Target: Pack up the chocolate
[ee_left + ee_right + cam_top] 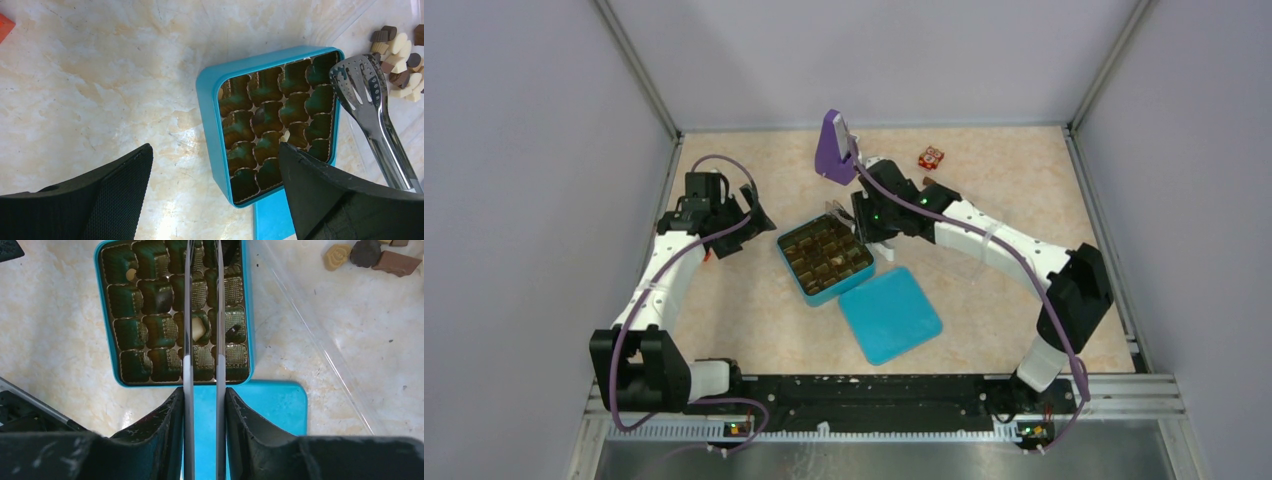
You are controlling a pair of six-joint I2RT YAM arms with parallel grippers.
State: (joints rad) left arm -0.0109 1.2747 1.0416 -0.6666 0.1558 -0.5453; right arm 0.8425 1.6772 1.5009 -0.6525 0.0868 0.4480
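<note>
Right jaws clamp tongs (188, 315); cream chocolate (199, 331) sits in teal tin (250, 315) cell.

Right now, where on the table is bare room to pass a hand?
Free: the near-left patch between the left arm, the teal box and its lid; also the far right, past the red cube. Crowded: the box's far corner, with tongs and purple stand.
</note>
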